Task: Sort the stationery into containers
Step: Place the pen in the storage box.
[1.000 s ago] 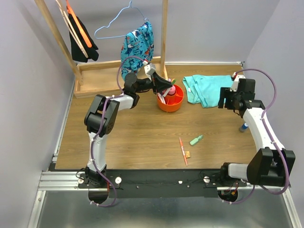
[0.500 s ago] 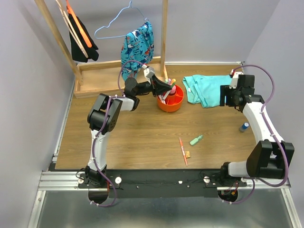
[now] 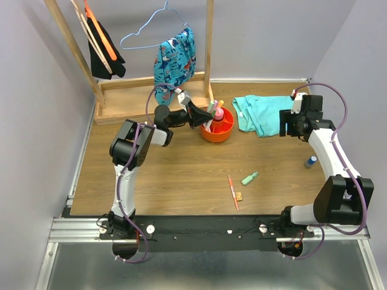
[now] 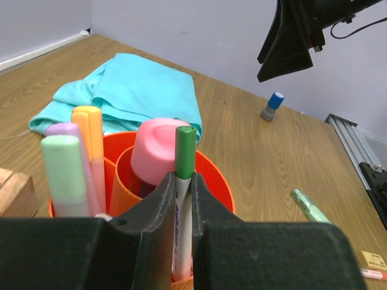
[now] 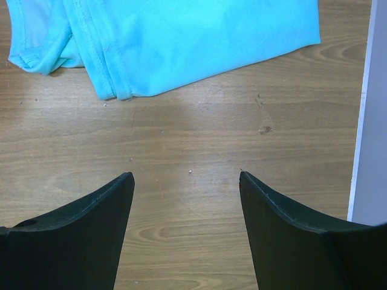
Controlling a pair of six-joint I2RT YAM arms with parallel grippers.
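Observation:
The round orange-red bowl point(image 3: 220, 128) stands at the back middle, holding a pink bottle point(image 4: 158, 151) and pastel highlighters point(image 4: 63, 175). My left gripper point(image 3: 201, 115) is at the bowl's left rim point(image 4: 219, 181), shut on a thin white pen with a green cap point(image 4: 185, 148), held upright over the bowl. A green highlighter point(image 3: 250, 178), a red pen point(image 3: 233, 192) and a tan eraser point(image 3: 239, 196) lie on the table in front. A blue-capped item point(image 3: 310, 161) stands at the right. My right gripper point(image 5: 184, 181) is open and empty above bare wood beside the teal cloth.
A teal cloth point(image 3: 260, 113) lies right of the bowl. A wooden rack base point(image 3: 133, 99) with uprights, hangers and a patterned garment stands along the back left. The right wall point(image 5: 369, 109) is close to my right gripper.
My left gripper has drawn a little to the left at the bowl with the green-capped pen in it. My right arm has stayed in about the same place.

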